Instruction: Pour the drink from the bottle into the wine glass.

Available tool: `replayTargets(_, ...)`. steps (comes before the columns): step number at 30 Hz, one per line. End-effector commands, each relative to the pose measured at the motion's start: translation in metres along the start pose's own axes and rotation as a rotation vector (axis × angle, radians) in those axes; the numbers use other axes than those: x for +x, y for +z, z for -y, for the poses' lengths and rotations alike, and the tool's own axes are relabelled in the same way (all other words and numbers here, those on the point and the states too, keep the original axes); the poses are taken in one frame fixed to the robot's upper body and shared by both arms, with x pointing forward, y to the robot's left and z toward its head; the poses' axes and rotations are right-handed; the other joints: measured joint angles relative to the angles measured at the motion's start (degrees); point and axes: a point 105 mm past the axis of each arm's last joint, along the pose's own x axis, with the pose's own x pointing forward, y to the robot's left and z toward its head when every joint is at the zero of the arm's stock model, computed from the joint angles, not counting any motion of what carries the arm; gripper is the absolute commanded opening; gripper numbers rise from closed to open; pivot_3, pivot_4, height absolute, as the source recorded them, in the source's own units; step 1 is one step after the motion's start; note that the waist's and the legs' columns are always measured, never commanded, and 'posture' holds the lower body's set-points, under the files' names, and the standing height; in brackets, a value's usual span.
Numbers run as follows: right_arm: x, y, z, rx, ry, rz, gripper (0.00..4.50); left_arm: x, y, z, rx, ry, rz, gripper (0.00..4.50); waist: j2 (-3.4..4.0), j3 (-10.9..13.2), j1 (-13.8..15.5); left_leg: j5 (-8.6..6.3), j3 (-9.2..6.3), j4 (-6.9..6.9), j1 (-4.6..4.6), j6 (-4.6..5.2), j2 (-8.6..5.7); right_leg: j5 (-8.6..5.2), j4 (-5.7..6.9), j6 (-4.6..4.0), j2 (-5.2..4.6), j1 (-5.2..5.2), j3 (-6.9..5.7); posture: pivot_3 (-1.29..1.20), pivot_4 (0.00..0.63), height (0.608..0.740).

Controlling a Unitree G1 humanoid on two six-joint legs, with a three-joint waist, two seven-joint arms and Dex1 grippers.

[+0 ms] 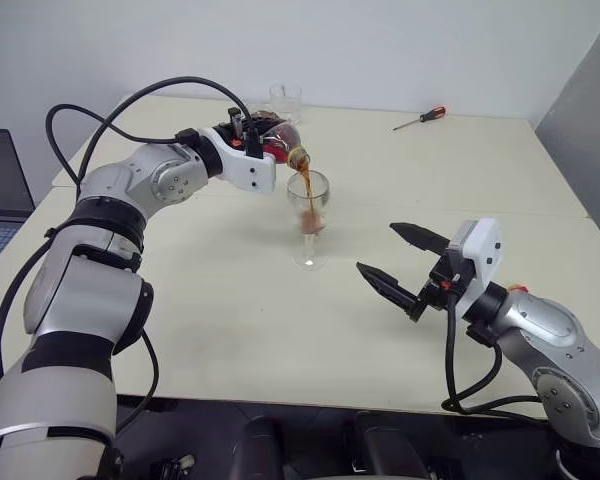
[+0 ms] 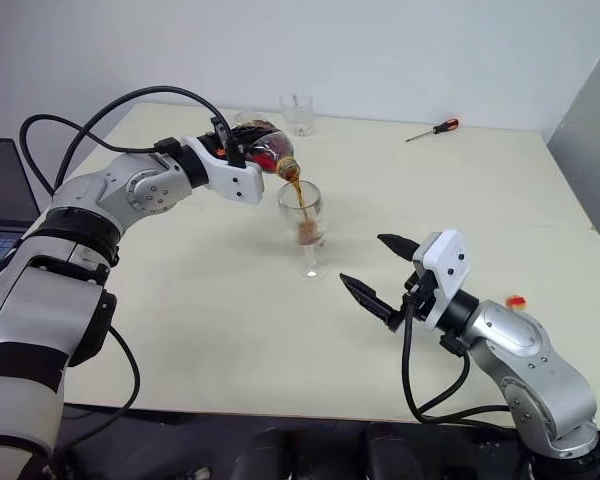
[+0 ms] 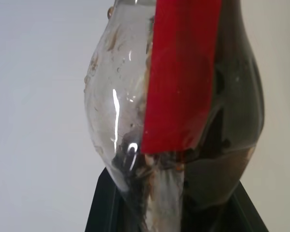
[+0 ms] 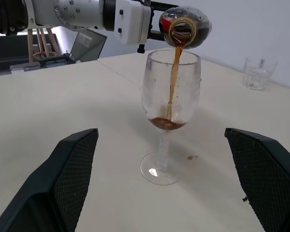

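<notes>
Now the left tool (image 1: 248, 140) is gripping the tipped bottle (image 1: 277, 140) tight, and the drink (image 4: 173, 77) is streaming into the wine glass (image 4: 169, 111) on the bench (image 1: 230, 300). The right tool (image 1: 393, 262) is hovering nearby, fingers spread wide and holding nothing.

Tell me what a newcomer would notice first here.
The left tool holds the bottle tipped over the wine glass mid-table, a brown stream of drink falling into the bowl. The right tool waits open beside the glass, nearer the table's front edge. A tumbler and a screwdriver lie at the far edge.
</notes>
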Motion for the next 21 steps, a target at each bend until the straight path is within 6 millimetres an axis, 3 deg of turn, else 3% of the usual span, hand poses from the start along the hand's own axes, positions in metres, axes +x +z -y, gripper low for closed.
replayTargets(1, -0.0010, 0.0118, -0.0024, -0.034, 0.008, 0.037, 4.50, 0.0004, 0.0013, -0.0318, 0.043, 0.085, 0.012, 0.76, 0.00, 0.00, 0.00, 0.00, 0.00, 0.00, 0.00, 0.00, 0.00, 0.00, 0.00, 0.00, 0.00, 0.00, 0.00, 0.00, 0.150, 0.740)
replayTargets(21, -0.0001, 0.0092, 0.0016, -0.048, 0.020, 0.022, 4.50, -0.0037, -0.0015, -0.0325, 0.114, 0.091, 0.008, 0.76, 0.00, 0.00, 0.01, 0.00, -0.01, 0.01, 0.00, 0.00, 0.00, 0.06, 0.01, -0.10, 0.00, 0.00, 0.00, 0.00, 0.150, 0.740)
